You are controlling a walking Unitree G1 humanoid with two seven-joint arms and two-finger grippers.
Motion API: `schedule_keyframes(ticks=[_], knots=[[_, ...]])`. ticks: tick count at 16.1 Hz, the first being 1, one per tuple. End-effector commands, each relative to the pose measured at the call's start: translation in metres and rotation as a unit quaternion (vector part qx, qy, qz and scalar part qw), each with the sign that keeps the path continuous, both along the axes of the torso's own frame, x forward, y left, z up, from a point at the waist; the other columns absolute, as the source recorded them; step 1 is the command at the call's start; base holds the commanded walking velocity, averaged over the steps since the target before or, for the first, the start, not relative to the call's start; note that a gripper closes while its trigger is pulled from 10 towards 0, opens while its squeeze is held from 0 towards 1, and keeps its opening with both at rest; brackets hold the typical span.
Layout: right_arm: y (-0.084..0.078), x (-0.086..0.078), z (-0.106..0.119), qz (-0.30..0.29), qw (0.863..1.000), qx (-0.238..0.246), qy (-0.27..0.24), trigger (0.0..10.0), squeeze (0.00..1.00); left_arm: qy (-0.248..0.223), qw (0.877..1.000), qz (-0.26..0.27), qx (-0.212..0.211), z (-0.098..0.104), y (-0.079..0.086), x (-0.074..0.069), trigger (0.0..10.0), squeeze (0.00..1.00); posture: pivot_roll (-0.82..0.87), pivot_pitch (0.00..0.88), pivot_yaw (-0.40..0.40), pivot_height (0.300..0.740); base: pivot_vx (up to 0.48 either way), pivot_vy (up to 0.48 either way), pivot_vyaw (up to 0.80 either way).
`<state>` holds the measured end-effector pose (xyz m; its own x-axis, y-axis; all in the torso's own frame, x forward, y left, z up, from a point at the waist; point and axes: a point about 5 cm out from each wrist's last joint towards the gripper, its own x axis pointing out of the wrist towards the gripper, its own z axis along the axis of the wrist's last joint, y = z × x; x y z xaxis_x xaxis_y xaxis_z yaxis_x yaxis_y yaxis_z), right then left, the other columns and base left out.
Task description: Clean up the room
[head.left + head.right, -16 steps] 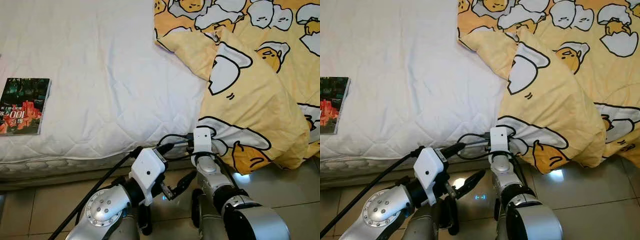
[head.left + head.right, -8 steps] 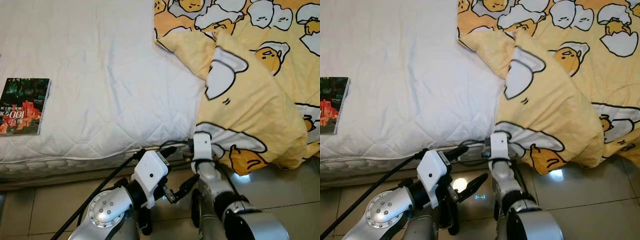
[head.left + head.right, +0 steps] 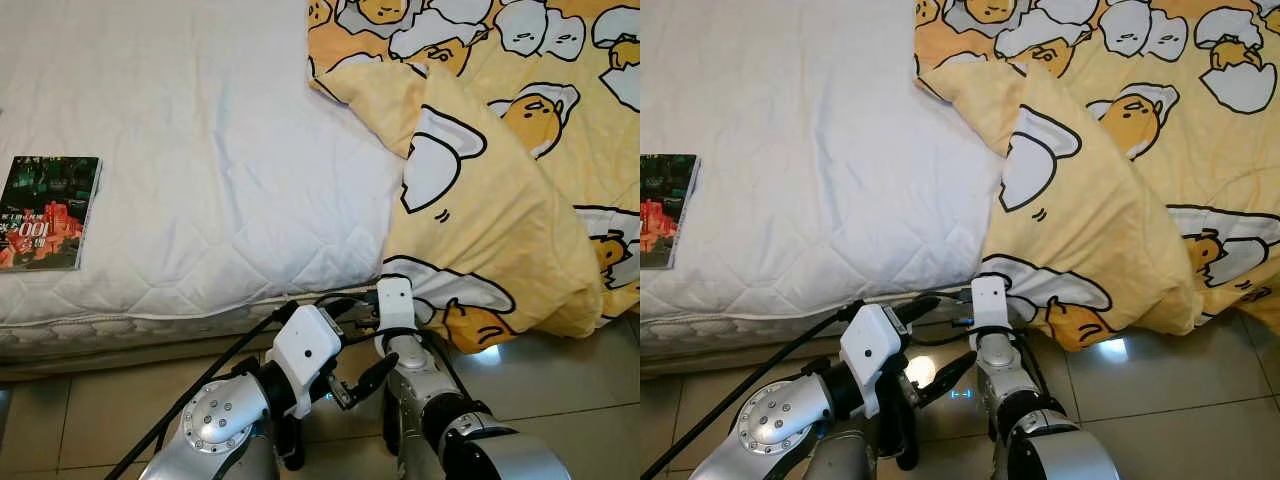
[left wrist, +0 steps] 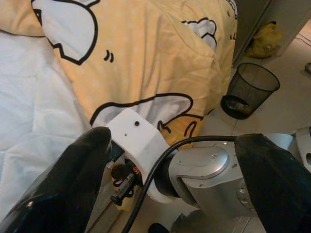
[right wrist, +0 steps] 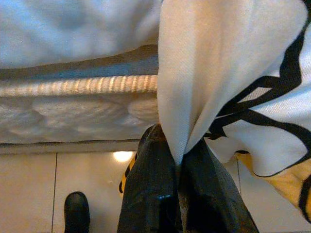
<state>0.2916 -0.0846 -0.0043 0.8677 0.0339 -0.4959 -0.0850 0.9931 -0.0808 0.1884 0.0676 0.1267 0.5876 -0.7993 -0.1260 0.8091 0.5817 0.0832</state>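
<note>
A fold of the yellow cartoon-egg printed blanket is being pinched tight between the closed black fingers of the right gripper, at the blanket's edge where it is hanging over the side of the white quilted mattress. The left gripper is being held just beside the right wrist, above the tiled floor, its fingers spread wide around nothing. A dark-covered book is lying flat on the mattress, well apart from the blanket.

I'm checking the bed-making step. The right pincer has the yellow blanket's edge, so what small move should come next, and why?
Probably draw the right pincer, shut on the yellow blanket, toward the robot's left across the bare white mattress. The blanket is bunched on the right and hangs over the bed's edge.
</note>
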Motion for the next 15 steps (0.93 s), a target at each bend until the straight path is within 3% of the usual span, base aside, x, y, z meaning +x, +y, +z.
schedule_keyframes(ticks=[1,2,3,7,8,11,12,15], knots=[[0.008,-0.011,-0.01,0.018,0.999,-0.001,0.03,0.0,0.0,0.014,1.0,-0.002,0.011,-0.008,0.002,-0.003,10.0,0.0,0.08,0.336,0.077,0.719,0.0,0.0,0.0],[0.008,-0.012,-0.01,0.018,0.999,-0.001,0.03,0.0,0.0,0.015,1.0,-0.001,0.014,-0.01,0.003,-0.003,10.0,0.0,0.08,0.336,0.077,0.719,0.0,0.0,0.0],[0.008,-0.013,-0.012,0.015,0.999,0.003,0.038,10.0,0.0,0.016,1.0,0.005,0.017,-0.011,0.005,-0.003,10.0,0.0,0.08,0.334,0.077,0.719,0.0,0.0,0.0],[0.016,-0.024,-0.021,0.045,0.996,0.015,0.078,10.0,0.0,0.016,0.999,0.018,0.021,-0.012,0.006,-0.001,10.0,0.0,0.08,0.337,0.073,0.719,0.0,0.0,0.0],[0.029,-0.032,-0.026,0.114,0.987,0.027,0.109,10.0,0.0,0.016,1.0,0.017,0.019,-0.012,0.006,-0.001,10.0,0.0,0.08,0.338,0.071,0.719,0.0,0.0,0.0],[0.034,-0.046,-0.035,0.233,0.96,-0.002,0.158,10.0,0.0,0.016,1.0,0.015,0.015,-0.012,0.004,-0.001,10.0,0.0,0.07,0.34,0.072,0.719,0.0,0.0,0.0],[0.033,-0.046,-0.036,0.241,0.957,-0.005,0.161,10.0,0.0,0.015,1.0,0.015,0.014,-0.012,0.004,-0.001,10.0,0.0,0.07,0.34,0.072,0.719,0.0,0.0,0.0],[0.031,-0.047,-0.035,0.319,0.929,-0.004,0.188,10.0,0.0,0.012,1.0,0.011,0.021,-0.012,0.002,0.001,10.0,0.0,0.07,0.342,0.073,0.719,0.0,0.0,0.0]])
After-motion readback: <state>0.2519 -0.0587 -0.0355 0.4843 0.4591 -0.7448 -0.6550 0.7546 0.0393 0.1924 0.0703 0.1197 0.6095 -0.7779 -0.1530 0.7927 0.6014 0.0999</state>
